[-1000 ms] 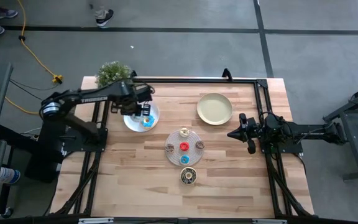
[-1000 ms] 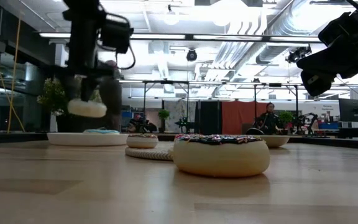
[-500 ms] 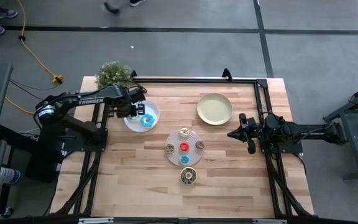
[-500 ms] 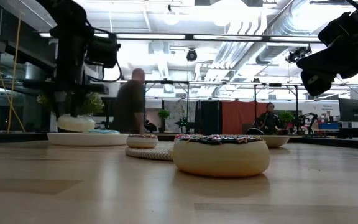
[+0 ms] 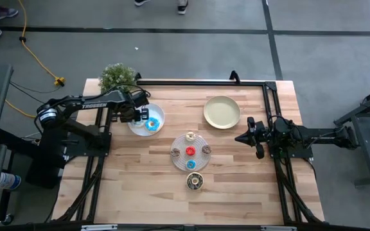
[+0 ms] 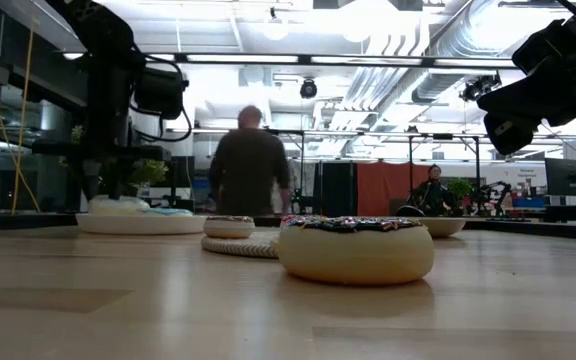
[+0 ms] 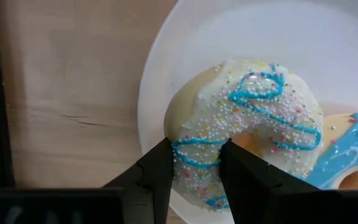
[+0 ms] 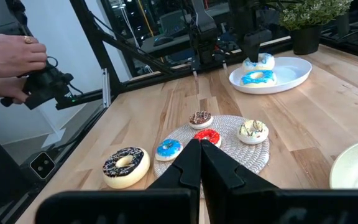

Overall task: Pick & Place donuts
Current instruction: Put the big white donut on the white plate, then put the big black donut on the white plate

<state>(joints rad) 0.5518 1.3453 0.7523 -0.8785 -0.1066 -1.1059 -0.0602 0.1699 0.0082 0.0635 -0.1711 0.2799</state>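
Observation:
My left gripper [image 5: 141, 115] points down over the white plate [image 5: 159, 113] at the table's far left, shut on the white-iced donut [image 7: 247, 106]. The blue-iced donut [image 5: 151, 124] lies in the same plate, right beside it. A dark brown donut [image 5: 194, 182] sits flat on the wood near the front. Several mini donuts lie on the round grey mat [image 5: 199, 160]. My right gripper [image 5: 239, 137] hovers shut at the table's right side, level, touching nothing. My left gripper pinches the white-iced donut's ring [image 7: 194, 163] between its two fingers, one finger [image 7: 238, 168] at the hole and the other on the outer rim. The fingers come from above, pointing down. The donut [image 6: 118, 205] sits level, down at the plate; whether it rests there I cannot tell.
A yellow-green plate [image 5: 221, 111] stands at the far right. A potted plant [image 5: 116, 76] stands at the far left corner, behind the white plate. A black frame runs along the table's edges. A person [image 6: 248, 170] walks behind the table; a hand [image 8: 11, 56] holds a controller.
My left gripper has gone down and a little toward the table's left edge with the white-iced donut, which has sunk from well above the white plate to the plate's height. A person has walked across the room behind.

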